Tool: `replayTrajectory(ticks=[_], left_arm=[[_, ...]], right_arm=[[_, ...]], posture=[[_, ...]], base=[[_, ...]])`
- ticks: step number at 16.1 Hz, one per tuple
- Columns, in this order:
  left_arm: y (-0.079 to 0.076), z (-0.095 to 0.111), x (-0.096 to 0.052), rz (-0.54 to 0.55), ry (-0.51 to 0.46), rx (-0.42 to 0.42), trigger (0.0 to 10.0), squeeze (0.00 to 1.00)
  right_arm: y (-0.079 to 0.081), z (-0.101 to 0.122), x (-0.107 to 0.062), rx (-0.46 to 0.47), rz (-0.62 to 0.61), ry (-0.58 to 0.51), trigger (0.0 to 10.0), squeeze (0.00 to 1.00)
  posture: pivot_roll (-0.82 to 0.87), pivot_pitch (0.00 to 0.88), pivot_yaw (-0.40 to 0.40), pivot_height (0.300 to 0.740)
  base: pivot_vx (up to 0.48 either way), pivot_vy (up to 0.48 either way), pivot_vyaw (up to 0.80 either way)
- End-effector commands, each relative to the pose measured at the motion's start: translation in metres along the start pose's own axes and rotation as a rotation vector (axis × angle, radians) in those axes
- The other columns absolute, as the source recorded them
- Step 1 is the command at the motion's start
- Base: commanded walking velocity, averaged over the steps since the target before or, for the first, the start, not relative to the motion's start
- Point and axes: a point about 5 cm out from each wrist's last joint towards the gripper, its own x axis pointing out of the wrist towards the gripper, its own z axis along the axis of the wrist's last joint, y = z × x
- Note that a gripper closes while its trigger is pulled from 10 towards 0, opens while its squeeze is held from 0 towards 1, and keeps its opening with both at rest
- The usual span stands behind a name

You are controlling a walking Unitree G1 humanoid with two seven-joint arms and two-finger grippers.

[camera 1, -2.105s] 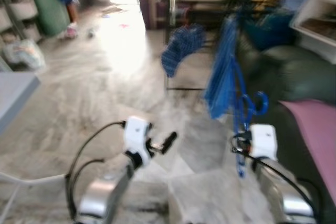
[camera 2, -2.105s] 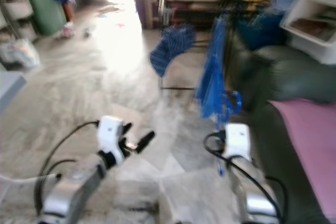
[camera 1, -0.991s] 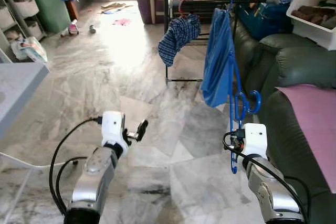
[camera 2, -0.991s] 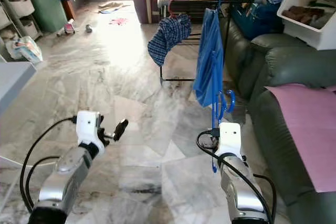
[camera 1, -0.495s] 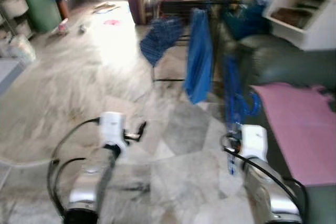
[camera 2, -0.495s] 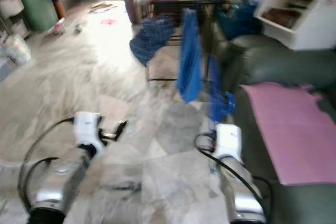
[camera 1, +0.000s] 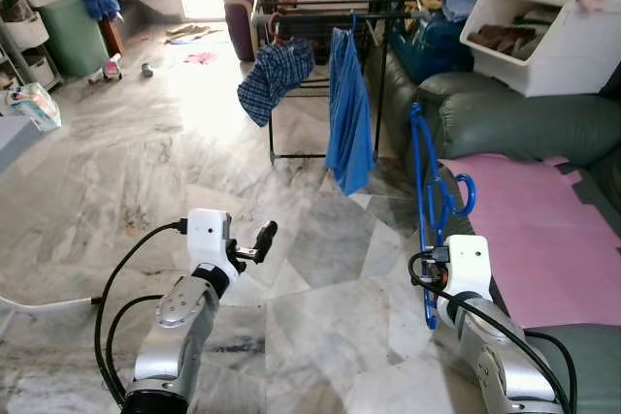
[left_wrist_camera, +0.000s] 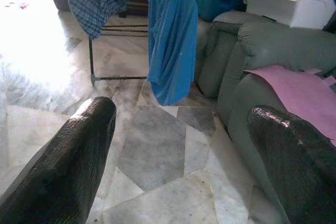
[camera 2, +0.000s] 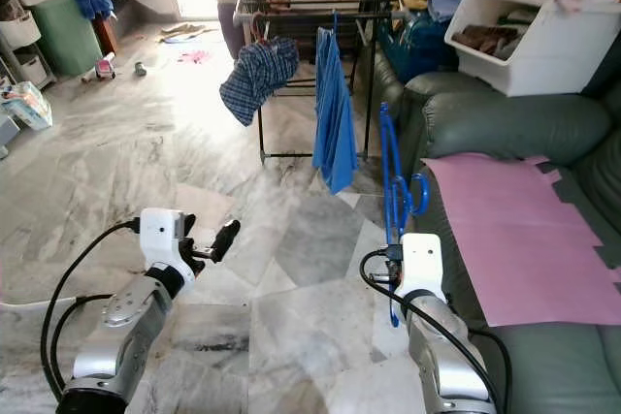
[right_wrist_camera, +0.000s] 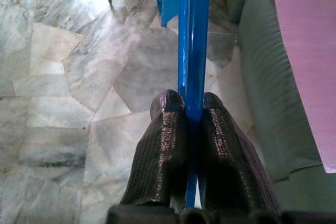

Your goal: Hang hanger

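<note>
Blue hanger [camera 1: 424, 203] upright above the marble floor [camera 1: 146, 162], beside the green sofa [camera 1: 524, 123], well short of the black drying rack [camera 1: 320, 7]. Clamped low on its bar by the right pincer [right_wrist_camera: 190, 108], both fingers [right_wrist_camera: 168, 145] pressed to the plastic. Left pincer [left_wrist_camera: 181, 145] spread wide, holding nothing. Blue shirt [camera 1: 347, 109] and checked cloth [camera 1: 275, 75] hanging on the rack. Pink mat [camera 1: 543, 230] on the sofa seat.
</note>
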Motion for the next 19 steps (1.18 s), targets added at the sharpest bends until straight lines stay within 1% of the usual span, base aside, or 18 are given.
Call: replayTrajectory(ticks=[1,12,19], left_arm=[[0.0016,0.004,0.0,0.0,-0.016,0.005,10.0,0.0],[0.0021,0.0047,-0.0003,-0.007,-0.013,0.005,10.0,0.0],[0.0023,0.0038,0.0011,-0.004,-0.004,-0.003,10.0,0.0]], right_arm=[[0.0002,0.0067,-0.0016,-0.004,0.007,-0.023,10.0,0.0],[0.0064,0.0046,-0.0041,-0.021,0.047,-0.019,10.0,0.0],[0.0082,0.0036,-0.0047,-0.025,0.057,-0.013,10.0,0.0]], posture=[[-0.09,0.0,0.009,0.74],[-0.09,0.0,0.014,0.74],[-0.09,0.0,0.014,0.74]], base=[[0.352,0.0,0.0],[0.392,0.0,0.0],[0.333,0.342,0.0]])
